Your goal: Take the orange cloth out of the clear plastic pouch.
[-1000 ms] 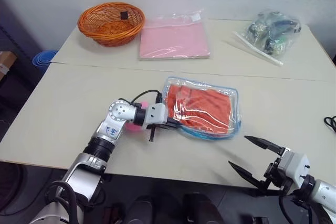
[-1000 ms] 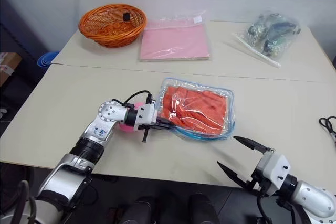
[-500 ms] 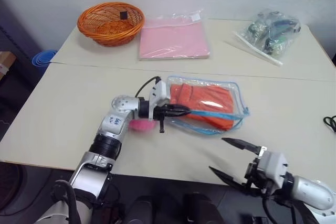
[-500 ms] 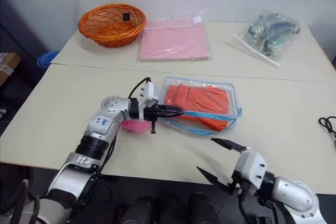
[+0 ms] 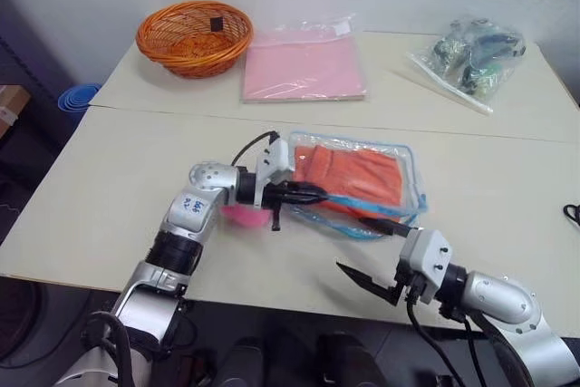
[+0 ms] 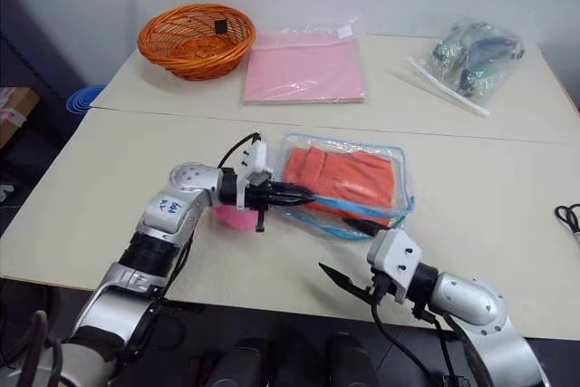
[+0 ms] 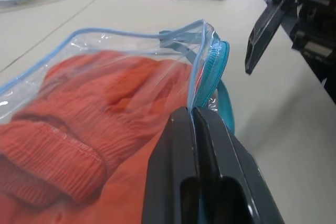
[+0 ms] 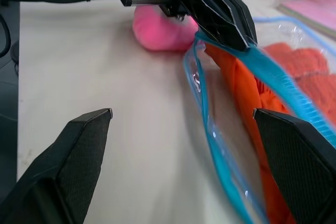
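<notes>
**Operator:** My left gripper (image 7: 195, 124) is pinched on the blue zipper edge of the pouch (image 5: 410, 165), holding that side up off the table (image 5: 109, 188). The mouth gapes beside the pinch. The cloth (image 5: 358, 178) is fully inside, folded, lying along the pouch near the middle of the table.

**Spotter:** And the right?

**Operator:** Right gripper (image 5: 370, 249) has its fingers spread wide, nothing in them. It hovers just off the pouch's near edge, pointed toward the mouth.

**Spotter:** So how would you go in?

**Operator:** I'd slide one right finger into the opening and keep the other outside it, or push both in if the gap allows, then close on a thick fold of cloth, not the plastic wall. The left must keep its pinch firm; if the trim slips, I expect the mouth to collapse.

**Spotter:** Anything nearby to mind?

**Operator:** A pink plush (image 8: 160, 30) sits just beside the left gripper, touching or nearly touching the pouch corner. I'd pull the cloth toward me, away from it.
</notes>
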